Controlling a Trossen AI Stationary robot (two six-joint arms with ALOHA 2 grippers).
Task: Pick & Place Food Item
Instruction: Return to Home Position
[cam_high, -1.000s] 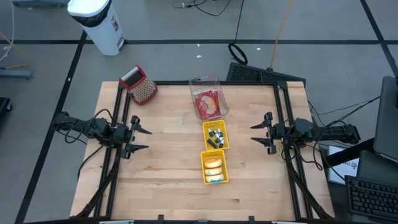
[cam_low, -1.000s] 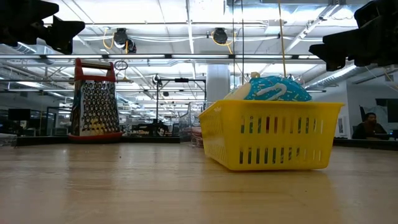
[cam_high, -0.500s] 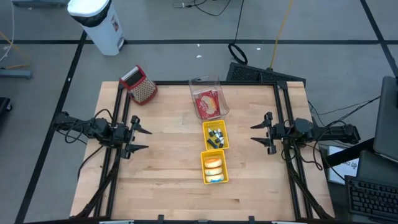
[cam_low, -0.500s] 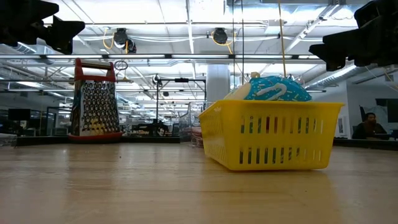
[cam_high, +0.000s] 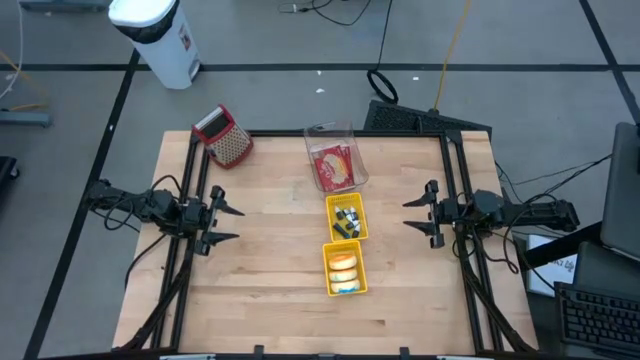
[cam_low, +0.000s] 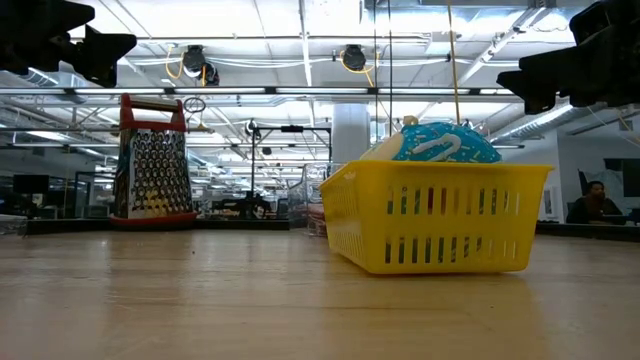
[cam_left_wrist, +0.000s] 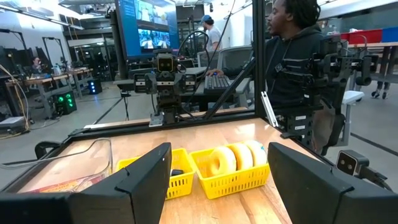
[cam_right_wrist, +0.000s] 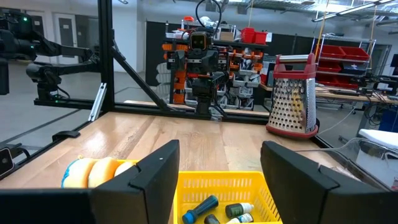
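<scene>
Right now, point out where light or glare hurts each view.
Low view: ceiling lamps backlight both jaws into black shapes at the top corners, while the yellow bin is evenly lit. Left wrist view: sheen whitens the table at its far edge. High view: even light, faint shadows only.

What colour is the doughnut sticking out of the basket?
The doughnut is blue with a white squiggle; low view.
</scene>
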